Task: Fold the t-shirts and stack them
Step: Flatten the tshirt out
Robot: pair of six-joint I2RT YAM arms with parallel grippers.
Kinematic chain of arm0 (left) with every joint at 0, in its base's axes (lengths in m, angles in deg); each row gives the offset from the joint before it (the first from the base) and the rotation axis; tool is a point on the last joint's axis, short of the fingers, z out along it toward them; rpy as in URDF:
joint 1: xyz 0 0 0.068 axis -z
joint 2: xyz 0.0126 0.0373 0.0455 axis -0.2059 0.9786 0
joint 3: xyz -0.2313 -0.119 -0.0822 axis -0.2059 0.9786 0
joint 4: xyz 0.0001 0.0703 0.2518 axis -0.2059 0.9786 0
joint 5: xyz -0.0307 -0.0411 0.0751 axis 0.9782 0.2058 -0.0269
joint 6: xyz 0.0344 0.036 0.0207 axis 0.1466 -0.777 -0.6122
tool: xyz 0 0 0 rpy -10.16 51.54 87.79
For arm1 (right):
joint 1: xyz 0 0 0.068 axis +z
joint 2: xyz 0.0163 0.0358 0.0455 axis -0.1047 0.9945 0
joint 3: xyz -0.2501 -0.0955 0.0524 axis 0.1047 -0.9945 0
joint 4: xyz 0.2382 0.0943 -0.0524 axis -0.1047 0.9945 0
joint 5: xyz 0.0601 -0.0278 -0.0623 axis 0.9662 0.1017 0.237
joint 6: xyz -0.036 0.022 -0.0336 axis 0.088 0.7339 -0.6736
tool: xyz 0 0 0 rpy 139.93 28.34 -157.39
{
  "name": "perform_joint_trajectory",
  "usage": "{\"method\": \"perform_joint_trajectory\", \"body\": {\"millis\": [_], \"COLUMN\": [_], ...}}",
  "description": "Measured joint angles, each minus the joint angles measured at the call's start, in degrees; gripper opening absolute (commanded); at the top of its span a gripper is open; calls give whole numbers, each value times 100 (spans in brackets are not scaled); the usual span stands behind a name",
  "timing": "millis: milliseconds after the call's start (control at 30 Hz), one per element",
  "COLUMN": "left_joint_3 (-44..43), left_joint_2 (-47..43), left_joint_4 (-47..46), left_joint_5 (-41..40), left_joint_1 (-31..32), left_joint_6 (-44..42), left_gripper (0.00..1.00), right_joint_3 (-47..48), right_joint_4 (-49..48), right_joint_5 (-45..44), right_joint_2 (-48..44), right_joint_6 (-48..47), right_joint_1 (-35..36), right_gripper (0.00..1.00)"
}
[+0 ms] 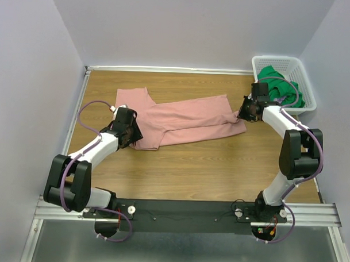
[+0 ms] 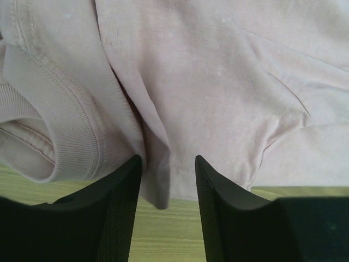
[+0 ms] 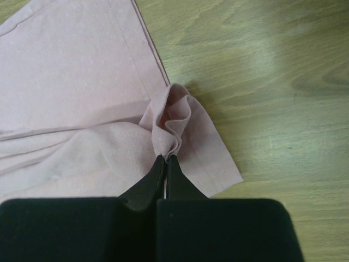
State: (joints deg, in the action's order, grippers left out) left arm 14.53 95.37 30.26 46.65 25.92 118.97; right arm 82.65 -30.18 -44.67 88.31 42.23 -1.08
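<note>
Overhead view of a wooden table (image 1: 191,166) boxed in by pale walls (image 1: 184,28), with a dusty-pink t-shirt (image 1: 181,117) stretched in a long, rumpled band across the middle of the frame, from centre left to centre right, lying on the wood

At the shirt's left end, the left gripper (image 1: 128,128), lowered onto the cloth beside the ribbed collar. In its wrist view, black fingers (image 2: 122,207) a moderate way apart at the bottom of the frame, a hanging fold of pink hem between them, not squeezed

At the shirt's right end, the right gripper (image 1: 246,112), clamped tight on a small bunched tuft of pink fabric near a hemmed corner. In its wrist view, the tuft puckered up just above the fingertips in the lower middle, bare wood filling the right side

In the upper right corner of the overhead frame, a white lattice basket (image 1: 308,84) against the back wall, with a bright green t-shirt (image 1: 277,83) heaped inside. Wrist of the right arm (image 1: 279,120) crossing in front of the basket's near left side and hiding part of the green cloth. Basket near the right gripper, apart from the pink shirt

Along the bottom edge, a black rail (image 1: 184,209) carrying both arm bases
</note>
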Motion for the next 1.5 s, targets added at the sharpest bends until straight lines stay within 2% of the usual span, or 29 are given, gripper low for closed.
{"method": "perform_joint_trajectory", "body": {"millis": [367, 600, 1133, 1233, 1500], "left_joint_3": [-173, -267, -352, -428, -503], "left_joint_2": [81, 81, 79, 79, 79], "left_joint_4": [155, 354, 518, 614, 647], "left_joint_5": [-326, -667, -772, -780, -868], "left_joint_1": [31, 28, 260, 337, 372], "left_joint_6": [11, -35, -72, -70, -68], "left_gripper": [50, 59, 63, 63, 53], "right_joint_3": [-4, -7, -103, -116, -125], "right_joint_4": [-9, -13, -22, -22, -26], "right_joint_5": [39, 46, 48, 48, 48], "right_joint_2": [0, 0, 0, -2, -2], "right_joint_6": [-2, 0, -2, -2, -2], "right_joint_1": [0, 0, 0, 0, 0], "right_gripper": [1, 1, 1, 1, 1]}}
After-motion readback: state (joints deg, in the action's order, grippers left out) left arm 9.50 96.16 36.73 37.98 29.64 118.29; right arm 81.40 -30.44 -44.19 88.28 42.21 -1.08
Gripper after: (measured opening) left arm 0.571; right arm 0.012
